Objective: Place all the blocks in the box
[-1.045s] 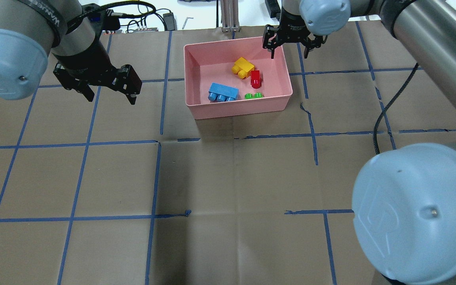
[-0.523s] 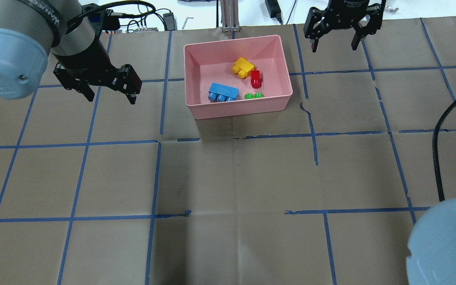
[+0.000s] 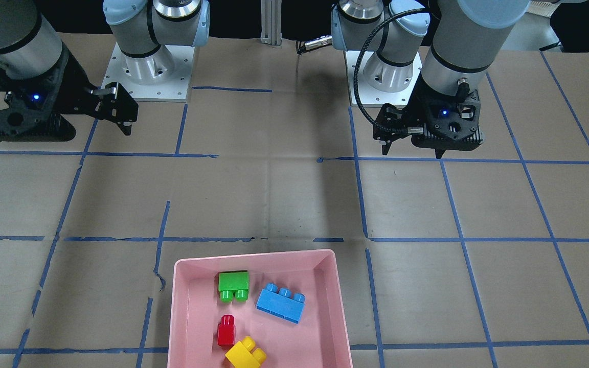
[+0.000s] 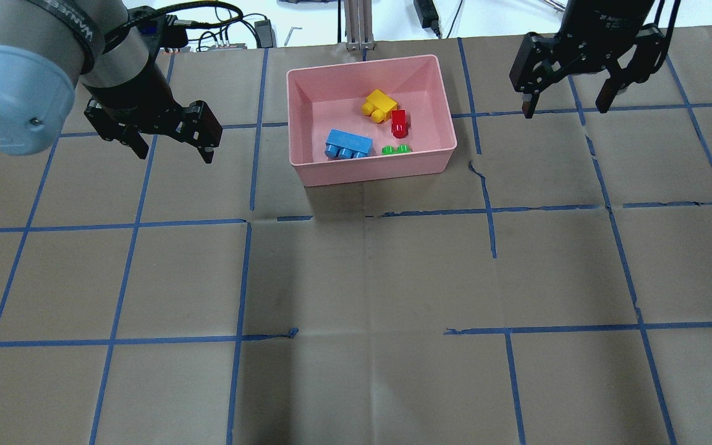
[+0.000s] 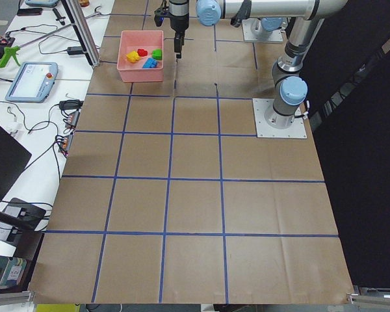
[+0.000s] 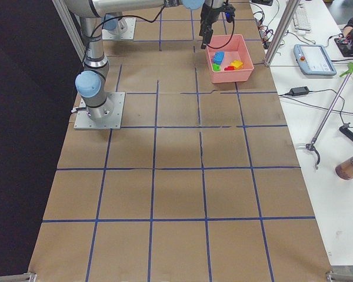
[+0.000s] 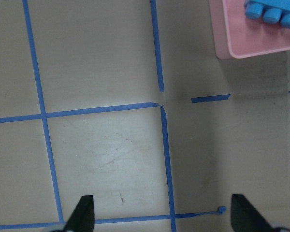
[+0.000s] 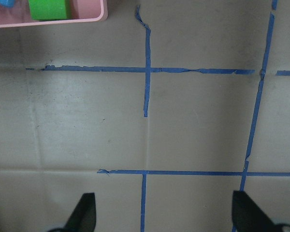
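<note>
Blue block [image 4: 348, 144], yellow block [image 4: 379, 104]: glossy moulded plastic. Box [image 4: 371, 173]: smooth pink plastic, faint sheen. Table cover [image 4: 362, 278]: matt brown paper, creased. Blue tape [image 4: 133, 224]: matt, frayed in places. My left arm [image 4: 34, 25]: satin metal tube.

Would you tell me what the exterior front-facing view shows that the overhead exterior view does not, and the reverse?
Only the front-facing view shows the left arm's base and the right arm's base, bolted on plates. Only the overhead view shows an adapter on the white surface beyond the table. Both show the box holding the green block, blue block, red block and yellow block. Both also show the left gripper and right gripper, open and empty, either side of the box.
</note>
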Controlling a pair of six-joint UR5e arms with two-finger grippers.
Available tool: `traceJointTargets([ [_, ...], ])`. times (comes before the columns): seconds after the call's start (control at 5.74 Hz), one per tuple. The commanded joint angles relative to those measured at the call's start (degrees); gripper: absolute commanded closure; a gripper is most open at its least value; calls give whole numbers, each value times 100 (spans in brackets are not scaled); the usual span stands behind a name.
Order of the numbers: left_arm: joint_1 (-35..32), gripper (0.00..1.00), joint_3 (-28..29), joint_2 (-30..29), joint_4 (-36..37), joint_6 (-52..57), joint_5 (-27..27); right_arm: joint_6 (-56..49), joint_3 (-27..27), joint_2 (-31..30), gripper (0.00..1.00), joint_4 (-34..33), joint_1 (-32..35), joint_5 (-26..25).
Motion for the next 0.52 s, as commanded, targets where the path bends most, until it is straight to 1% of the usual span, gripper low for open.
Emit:
traceJointTargets([
  [0.0, -15, 1, -2, 5, 0, -15, -88, -13, 651, -231, 1, -811, 3, -9],
  [0.35, -24, 1, -2, 5, 0, -15, -80, -13, 652, -230, 1, -841, 3, -1],
])
